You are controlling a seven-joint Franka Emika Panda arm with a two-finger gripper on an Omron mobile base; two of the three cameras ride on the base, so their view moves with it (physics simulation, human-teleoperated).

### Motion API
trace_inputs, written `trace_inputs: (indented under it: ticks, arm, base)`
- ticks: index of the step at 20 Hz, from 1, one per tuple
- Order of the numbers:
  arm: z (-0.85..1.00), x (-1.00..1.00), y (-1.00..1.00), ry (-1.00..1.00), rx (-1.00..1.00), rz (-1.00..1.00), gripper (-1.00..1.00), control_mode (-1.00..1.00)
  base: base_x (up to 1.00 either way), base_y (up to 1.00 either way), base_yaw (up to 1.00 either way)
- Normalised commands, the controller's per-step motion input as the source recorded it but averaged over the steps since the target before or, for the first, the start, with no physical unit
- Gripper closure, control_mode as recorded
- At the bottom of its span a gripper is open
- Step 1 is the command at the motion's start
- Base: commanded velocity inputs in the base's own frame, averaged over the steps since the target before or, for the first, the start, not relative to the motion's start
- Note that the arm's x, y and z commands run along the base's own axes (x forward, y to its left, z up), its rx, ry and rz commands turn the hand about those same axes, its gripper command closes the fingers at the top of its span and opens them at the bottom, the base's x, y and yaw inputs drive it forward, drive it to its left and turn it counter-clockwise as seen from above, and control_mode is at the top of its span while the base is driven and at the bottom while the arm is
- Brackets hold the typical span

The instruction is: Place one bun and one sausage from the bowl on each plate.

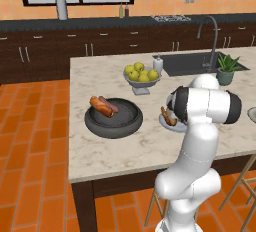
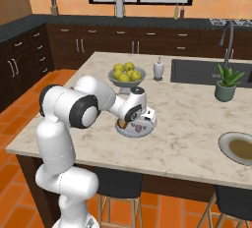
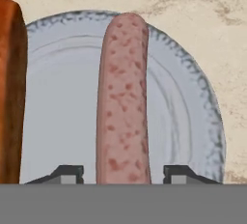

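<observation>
In the hand view a pinkish sausage (image 3: 123, 97) lies on a pale grey plate (image 3: 62, 112), beside an orange-brown bun (image 3: 9, 92) at the left edge. My gripper (image 3: 124, 174) straddles the sausage's near end; it is open, with a gap between each tip and the sausage. From the right base view, the gripper (image 2: 139, 125) points down onto this plate (image 2: 152, 121). The dark bowl (image 1: 112, 128) to its left holds another bun (image 1: 101, 107) and another sausage (image 1: 109, 104). A second plate (image 2: 239, 148) sits far right on the counter.
A pedestal bowl of yellow-green apples (image 1: 141, 75) stands behind the plate and the dark bowl. A soap bottle (image 1: 158, 64), the sink (image 1: 192, 63) with its tap and a potted plant (image 1: 226, 69) are further back. Stools stand under the counter's near edge.
</observation>
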Motion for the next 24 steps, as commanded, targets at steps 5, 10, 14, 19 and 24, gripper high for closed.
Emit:
trace_inputs:
  ticks: [5,10,14,19,24]
  arm:
    - [0.65,-0.14,-0.13,0.0,0.03,0.02,-1.0,-1.0]
    - [0.98,-0.72,0.27,-0.01,0.01,0.2,-1.0,-1.0]
    - [0.48,-0.07,1.0,0.01,0.0,0.4,-1.0,-1.0]
    - [0.12,0.16,1.0,0.08,0.02,0.46,-1.0,-1.0]
    - [0.06,0.29,1.0,0.14,0.08,0.54,-1.0,-1.0]
  base:
    - [0.0,0.0,0.0]
    - [0.0,0.0,0.0]
    - [0.0,0.0,0.0]
    - [0.0,0.0,0.0]
    - [0.0,0.0,0.0]
